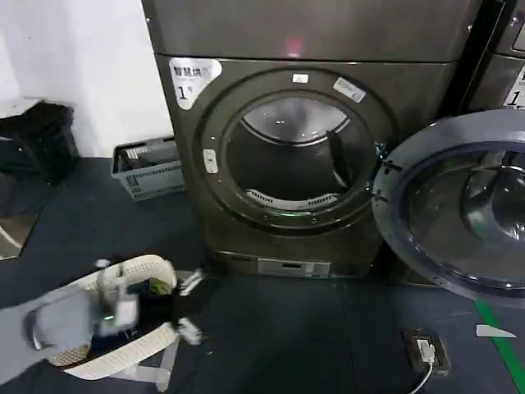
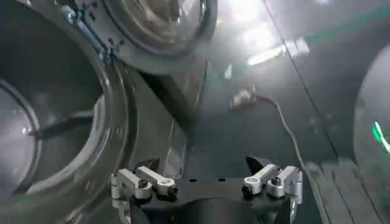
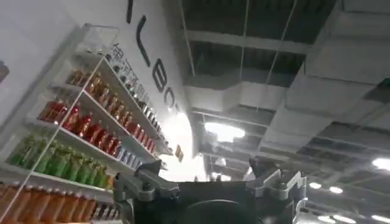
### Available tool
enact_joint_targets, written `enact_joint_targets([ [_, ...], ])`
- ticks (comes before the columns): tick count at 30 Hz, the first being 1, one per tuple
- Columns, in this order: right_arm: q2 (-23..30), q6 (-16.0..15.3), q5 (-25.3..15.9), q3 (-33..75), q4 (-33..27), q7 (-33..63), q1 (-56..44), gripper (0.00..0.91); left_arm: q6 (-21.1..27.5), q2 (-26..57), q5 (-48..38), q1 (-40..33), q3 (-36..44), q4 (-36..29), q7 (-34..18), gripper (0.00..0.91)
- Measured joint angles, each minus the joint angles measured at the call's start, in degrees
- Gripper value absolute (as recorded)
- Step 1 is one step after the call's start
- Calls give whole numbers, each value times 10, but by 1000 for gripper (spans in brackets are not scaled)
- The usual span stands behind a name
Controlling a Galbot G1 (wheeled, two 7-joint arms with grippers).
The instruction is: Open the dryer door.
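Left hand (image 1: pixel 190 308) low over the dark floor (image 1: pixel 312 345), in front of the dryer (image 1: pixel 328 41) and off toward its left lower corner. Fingers apart, nothing between them, touching nothing. In the left wrist view the same hand (image 2: pixel 207 182) shows both fingers (image 2: pixel 146 181) spread wide with bare floor in the gap.

Door (image 1: pixel 467 205) is swung fully open, well apart from the left hand, far off to its right, hinged at the right edge of the drum opening (image 1: pixel 295 156). Grey inner side and dark glass face the camera. In the left wrist view the door (image 2: pixel 164 30) sits up beyond the hand, next to the drum rim (image 2: pixel 91 140).

Grey basket (image 1: pixel 152 168) stands on the floor by the wall, beyond the left hand, left of the dryer. Floor socket with white cable (image 1: pixel 426 353) lies right of the hand, below the door.

Right hand (image 3: pixel 210 182) is pointed up at the ceiling (image 3: pixel 292 73), fingers apart, empty, touching nothing. Shelves of bottles (image 3: pixel 79 131) on a wall off to one side of it.
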Motion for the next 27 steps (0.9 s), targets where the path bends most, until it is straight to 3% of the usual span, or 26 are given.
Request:
enact_joint_targets([
  [5,3,1,-9,-14,1,-1,14,907,9,96,35,164,-152,-8,2,907],
  [10,8,2,-11,-20,-1,-1,20,907,17,156,59,256,-235,7,6,907],
  [17,9,4,-12,-22,0,-4,22,907,41,182,107,298,-275,48,35,907],
  [27,16,4,-12,-34,12,-7,25,907,33,169,144,305,-287,129,71,907],
])
